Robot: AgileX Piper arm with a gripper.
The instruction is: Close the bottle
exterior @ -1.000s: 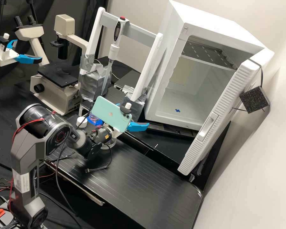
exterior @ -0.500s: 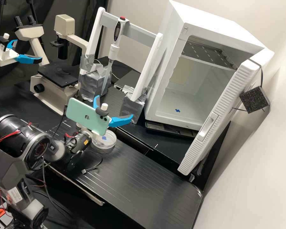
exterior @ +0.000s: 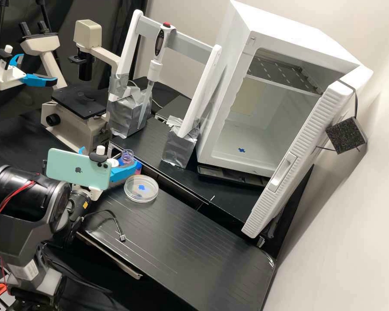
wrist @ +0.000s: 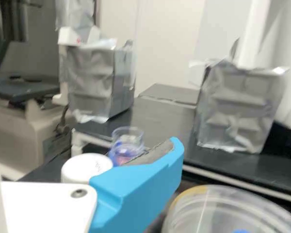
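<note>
My gripper (exterior: 110, 157) stands open at the left end of the bench in the high view, behind the mint phone on the wrist. Just beyond its right finger is the uncapped clear bottle (exterior: 127, 156), upright, with pinkish contents and blue around its lower part. A white round cap (exterior: 113, 163) sits beside the bottle, partly covered by that finger; its support is hidden. From the wrist, one blue finger of the gripper (wrist: 140, 187) overlaps the edges of the white cap (wrist: 86, 166) and the clear bottle (wrist: 127, 143). Neither is visibly held.
A clear round dish (exterior: 141, 188) lies close to the right finger. Behind stand the microscope (exterior: 75, 116) and a pipette stand on foil-wrapped blocks (exterior: 180, 149). The white cabinet (exterior: 222, 103) has its door open on the right. A loose cable (exterior: 112, 216) hangs below the wrist.
The gripper has swung left and lower across the high view, away from the foil-wrapped block, staying open. The bottle and dish are now uncovered by the arm.
</note>
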